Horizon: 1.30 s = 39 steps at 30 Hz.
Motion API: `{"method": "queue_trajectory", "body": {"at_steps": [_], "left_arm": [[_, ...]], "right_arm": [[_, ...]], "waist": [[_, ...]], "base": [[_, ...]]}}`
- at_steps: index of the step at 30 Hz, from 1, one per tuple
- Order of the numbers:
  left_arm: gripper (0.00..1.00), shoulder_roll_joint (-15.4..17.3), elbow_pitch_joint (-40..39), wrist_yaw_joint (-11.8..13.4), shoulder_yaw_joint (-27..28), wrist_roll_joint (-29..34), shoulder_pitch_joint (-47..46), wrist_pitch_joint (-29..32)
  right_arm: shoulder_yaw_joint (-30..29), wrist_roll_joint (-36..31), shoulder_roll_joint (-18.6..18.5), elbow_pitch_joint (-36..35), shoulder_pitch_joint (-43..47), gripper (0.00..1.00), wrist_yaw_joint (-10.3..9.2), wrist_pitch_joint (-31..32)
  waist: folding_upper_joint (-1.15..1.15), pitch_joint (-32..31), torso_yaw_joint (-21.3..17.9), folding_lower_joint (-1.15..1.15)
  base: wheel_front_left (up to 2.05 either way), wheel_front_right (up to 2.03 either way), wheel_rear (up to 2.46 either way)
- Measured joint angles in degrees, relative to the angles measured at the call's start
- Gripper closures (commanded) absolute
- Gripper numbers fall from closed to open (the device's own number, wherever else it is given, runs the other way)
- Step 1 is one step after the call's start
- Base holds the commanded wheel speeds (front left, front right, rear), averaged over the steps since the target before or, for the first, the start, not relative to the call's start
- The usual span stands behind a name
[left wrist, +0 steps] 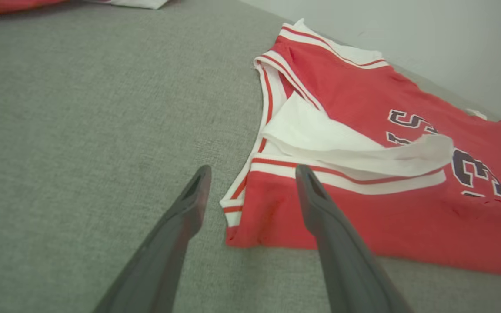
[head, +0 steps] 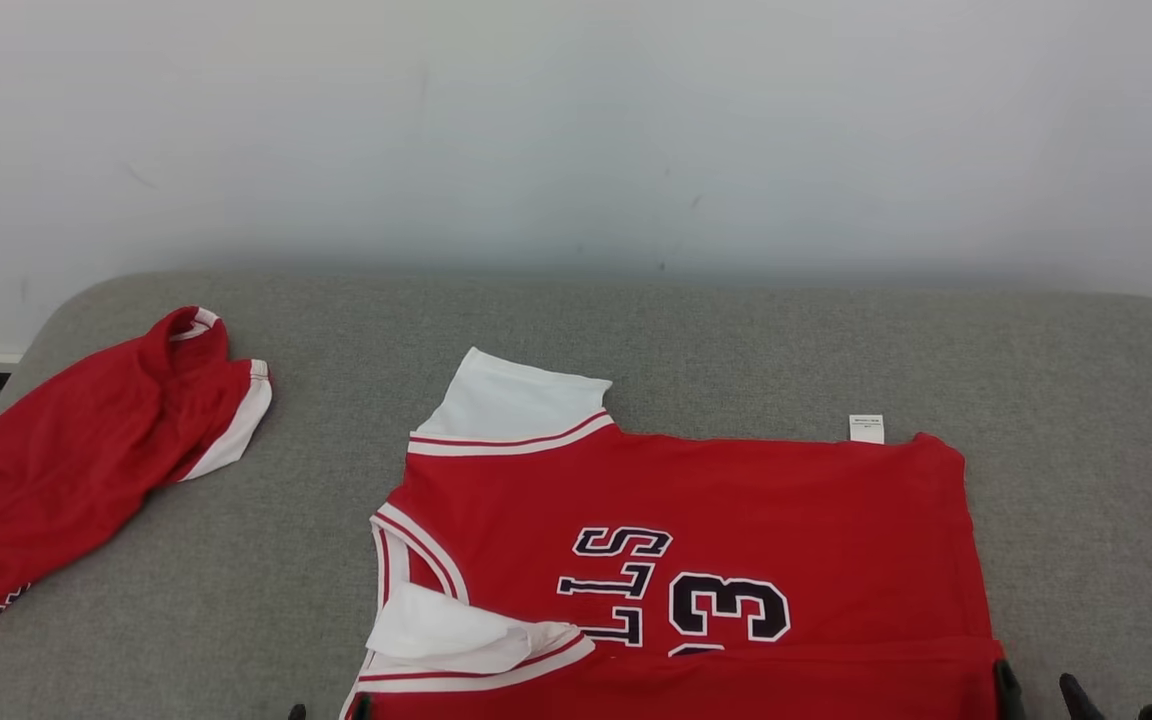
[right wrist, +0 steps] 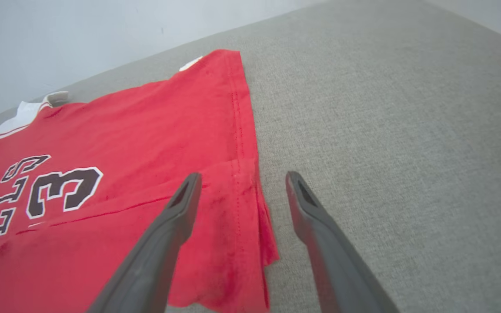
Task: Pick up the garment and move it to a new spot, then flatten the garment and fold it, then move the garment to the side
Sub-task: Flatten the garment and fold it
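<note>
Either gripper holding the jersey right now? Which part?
Nothing is held. The left gripper stands open by the jersey's sleeve end, the right gripper open by its hem end.

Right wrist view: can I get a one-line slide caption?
Open right gripper, fingers straddling the hem edge of the partly folded red jersey on the grey padded surface.

We read this as plain indoor work space; lab or home, we cannot tell. Clues: grey woven-fabric surface (head: pixel 736 340) with rounded corners, set against plain, scuffed white wall (head: pixel 576 120). On it lie red jersey (head: pixel 736 500) and second red garment (head: pixel 66 470), like laundry-folding station.
</note>
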Motion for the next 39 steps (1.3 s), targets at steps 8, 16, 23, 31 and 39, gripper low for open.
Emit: {"method": "queue_trajectory", "body": {"at_steps": [8, 16, 23, 31, 39], "left_arm": [[0.00, 3.35, -10.68, 2.98, 0.76, 5.54, 0.63, -0.67], [0.00, 4.48, -12.81, 3.97, 1.60, 10.71, -3.98, -0.92], [0.00, 6.70, -9.33, 0.76, 2.25, 11.31, -9.60, -0.12], [0.00, 14.05, -3.46, -6.73, 2.53, 12.04, -27.32, 7.66], [0.00, 16.58, 3.46, -10.17, -0.64, 9.98, -43.06, 15.92]], "right_arm": [[-1.32, -3.47, 2.47, -7.34, 0.17, 0.00, 0.00, -4.81], [1.16, -8.64, 3.46, -7.44, -2.00, 0.00, 0.00, -11.66], [3.76, -9.47, 4.43, -4.08, -6.32, 0.00, 0.00, -13.62], [8.60, -9.76, 4.45, 5.84, -22.87, 0.00, 0.00, -13.71], [11.12, -10.32, 4.48, 17.83, -38.43, 0.00, 0.00, -14.03]], "waist": [[0.00, 0.48, -0.03, 0.00], [0.00, 2.13, -2.09, 0.01], [0.00, 4.35, -4.57, 0.01], [0.01, 9.72, -8.23, 0.01], [0.01, 16.50, -12.49, 0.02]], "base": [[0.00, 0.00, 0.00], [0.00, 0.00, 0.00], [0.00, 0.00, 0.00], [0.00, 0.00, 0.00], [0.00, 0.00, 0.00]]}}
